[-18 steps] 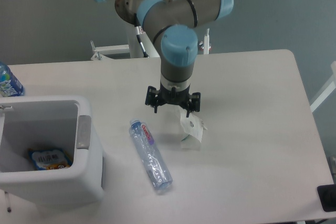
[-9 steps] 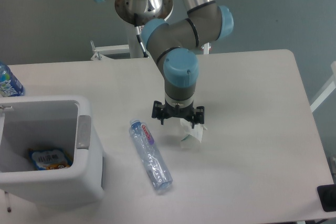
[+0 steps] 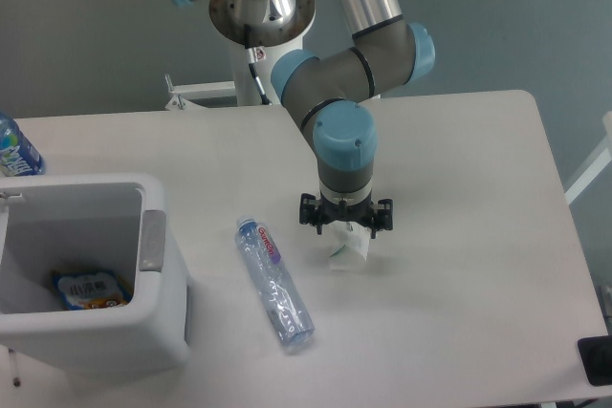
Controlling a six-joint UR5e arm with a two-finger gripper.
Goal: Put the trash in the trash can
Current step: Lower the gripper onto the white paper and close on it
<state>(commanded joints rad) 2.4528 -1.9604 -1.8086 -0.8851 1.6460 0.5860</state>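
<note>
White paper card (image 3: 348,251) under gripper (image 3: 345,232); bottle (image 3: 274,281) beside

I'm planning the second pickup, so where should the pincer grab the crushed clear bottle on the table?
Grip the crushed bottle across its narrow width near mid-body, coming straight down from above. It lies flat on the table, long axis running diagonally, with open space on both sides.

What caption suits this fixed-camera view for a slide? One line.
Claw poised directly over the white paper card, crushed bottle lying beside the trash can.
</note>
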